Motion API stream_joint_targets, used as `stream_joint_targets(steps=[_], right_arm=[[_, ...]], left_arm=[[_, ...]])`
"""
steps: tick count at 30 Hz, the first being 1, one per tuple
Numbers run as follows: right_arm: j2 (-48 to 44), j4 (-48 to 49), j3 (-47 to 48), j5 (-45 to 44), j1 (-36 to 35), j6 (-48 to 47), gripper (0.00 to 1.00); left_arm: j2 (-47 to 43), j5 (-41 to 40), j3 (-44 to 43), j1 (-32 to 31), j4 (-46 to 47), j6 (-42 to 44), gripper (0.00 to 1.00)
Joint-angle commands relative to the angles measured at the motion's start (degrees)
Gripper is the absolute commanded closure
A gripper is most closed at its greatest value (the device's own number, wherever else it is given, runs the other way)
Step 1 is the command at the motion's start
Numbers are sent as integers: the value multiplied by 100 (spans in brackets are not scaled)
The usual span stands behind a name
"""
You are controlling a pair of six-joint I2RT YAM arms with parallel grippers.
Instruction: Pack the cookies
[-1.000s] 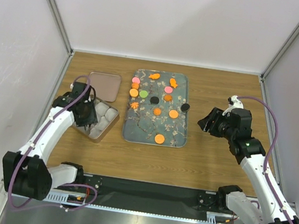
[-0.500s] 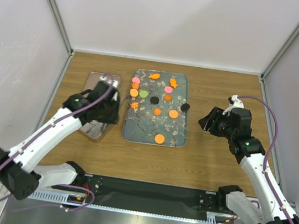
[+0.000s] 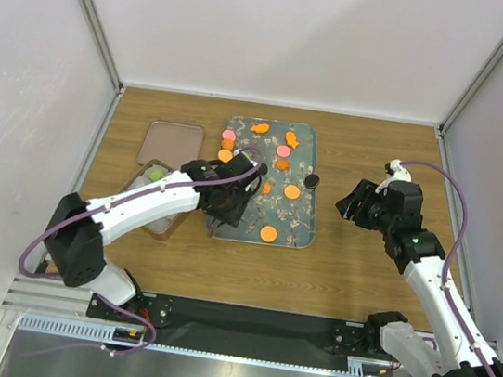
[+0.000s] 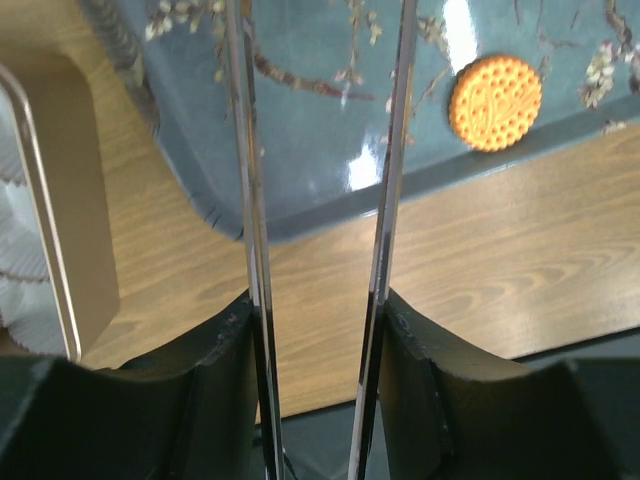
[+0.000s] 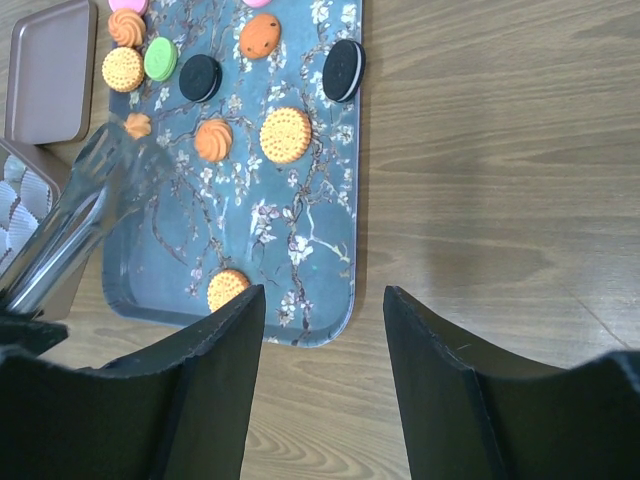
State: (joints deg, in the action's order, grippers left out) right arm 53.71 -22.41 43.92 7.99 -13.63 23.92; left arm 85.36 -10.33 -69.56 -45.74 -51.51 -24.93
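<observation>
Orange, pink, green and black cookies (image 5: 285, 135), small flat biscuits, lie scattered on the large blue-grey floral rectangular tray (image 5: 300, 230) in the middle of the wooden table (image 5: 480, 200). Taking the overhead and right wrist views together, I count fourteen: nine orange (three plain rounds, two swirls, one oval, one small star-like piece and two fish shapes at the far end), two pink, one green and two black. One of the black ones is propped on the tray's right rim.

To the tray's left stands the small square metal tin (image 3: 166, 225), lined with white paper cups. A green cookie sits packed in a paper cup in its far corner. I judge the packing barely begun, with nearly everything left to move. One brownish-pink lid (image 3: 171, 144) lies flat beyond the tin.

The left gripper (image 4: 322, 30) reaches over the tray's near left corner, holding long thin metal tongs, their tips spread apart with nothing between them. The right gripper (image 5: 322, 300) hangs over bare wood just right of the tray, its fingers parted and empty.
</observation>
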Motion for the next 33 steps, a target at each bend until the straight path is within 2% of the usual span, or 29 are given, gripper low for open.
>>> stream_joint_targets(steps=[1, 16, 29, 33], right_arm=[[-1, 123, 20, -52, 9, -19, 43], [-19, 132, 2, 1, 27, -28, 43], [-45, 150, -15, 27, 36, -19, 43], [-45, 141, -6, 45, 36, -28, 43]], left_arm=[[295, -57, -391, -32, 369, 233, 50], [1158, -198, -822, -58, 519, 603, 50], [1351, -163, -787, -67, 607, 691, 51], [1378, -119, -778, -67, 615, 752, 55]])
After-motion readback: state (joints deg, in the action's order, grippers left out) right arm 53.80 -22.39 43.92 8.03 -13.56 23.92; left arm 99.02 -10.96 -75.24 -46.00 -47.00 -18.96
